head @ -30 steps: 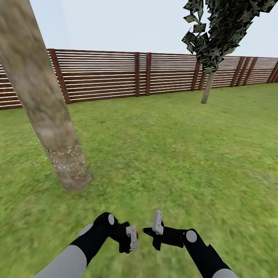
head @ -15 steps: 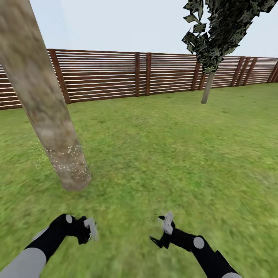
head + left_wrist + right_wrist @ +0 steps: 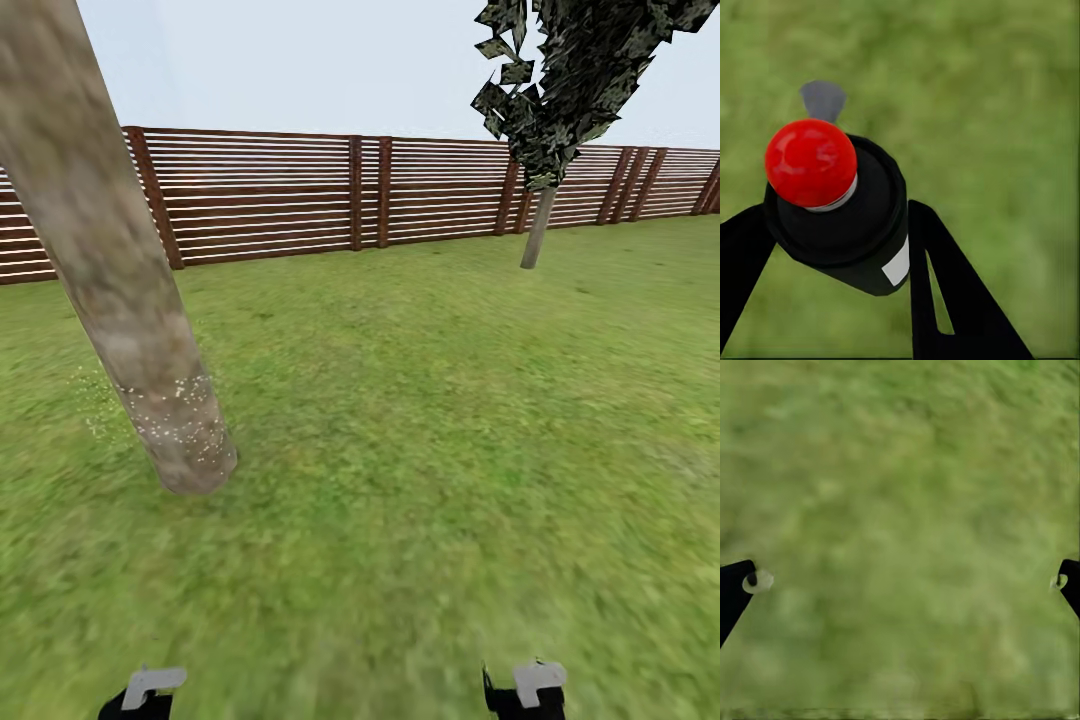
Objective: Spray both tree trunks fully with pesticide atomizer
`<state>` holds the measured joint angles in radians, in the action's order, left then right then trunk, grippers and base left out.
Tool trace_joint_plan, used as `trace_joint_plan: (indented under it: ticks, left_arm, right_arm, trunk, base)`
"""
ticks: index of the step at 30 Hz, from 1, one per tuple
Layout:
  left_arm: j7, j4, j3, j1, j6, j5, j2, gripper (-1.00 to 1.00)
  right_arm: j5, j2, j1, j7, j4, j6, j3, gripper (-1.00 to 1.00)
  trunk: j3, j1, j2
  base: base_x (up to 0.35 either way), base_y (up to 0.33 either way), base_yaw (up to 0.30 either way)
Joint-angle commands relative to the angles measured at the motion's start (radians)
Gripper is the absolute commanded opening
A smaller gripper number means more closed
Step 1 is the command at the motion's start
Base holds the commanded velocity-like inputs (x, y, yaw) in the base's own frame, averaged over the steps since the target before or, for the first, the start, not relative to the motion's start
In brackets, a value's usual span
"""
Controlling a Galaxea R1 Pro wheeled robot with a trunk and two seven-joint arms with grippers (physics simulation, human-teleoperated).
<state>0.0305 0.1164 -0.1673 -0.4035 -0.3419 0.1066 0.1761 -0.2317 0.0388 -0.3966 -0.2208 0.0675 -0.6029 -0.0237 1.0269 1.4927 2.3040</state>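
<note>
The left claw (image 3: 832, 247) is clamped on the black atomizer (image 3: 840, 214) over the grass (image 3: 450, 420). The right claw (image 3: 904, 581) is wide apart. White pesticide (image 3: 175, 415) dots the near trunk (image 3: 110, 290).

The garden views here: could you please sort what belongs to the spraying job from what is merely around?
For the job:
- pesticide atomizer, held in the left end effector
- near tree trunk, white pesticide specks low down
- far tree

Just around:
- wooden fence
- lawn
- right end effector, open, empty
</note>
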Motion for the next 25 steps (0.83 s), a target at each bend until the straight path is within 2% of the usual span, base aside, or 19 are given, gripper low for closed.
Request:
trace_joint_plan:
  ticks: [1, 7, 25]
  left_arm:
    - [0.0, -0.001, 0.0, 0.002, -0.003, 0.0, 0.0, -1.0]
    - [0.0, -0.015, -0.001, 0.005, -0.008, -0.001, 0.001, -1.0]
    - [0.0, -0.018, -0.001, 0.005, -0.009, 0.001, 0.002, -1.0]
  right_arm:
    - [0.0, 0.0, 0.0, 0.001, -0.009, 0.0, 0.0, 1.0]
    - [-0.001, 0.0, 0.014, 0.003, -0.04, 0.006, 0.001, 1.0]
    - [-0.001, 0.001, 0.025, 0.003, -0.041, 0.006, 0.001, 1.0]
  trunk:
    - [0.0, 0.0, 0.0]
    - [0.0, 0.0, 0.0]
    - [0.0, 0.0, 0.0]
  base:
    - [0.0, 0.0, 0.0]
    - [0.0, 0.0, 0.0]
    - [0.0, 0.0, 0.0]
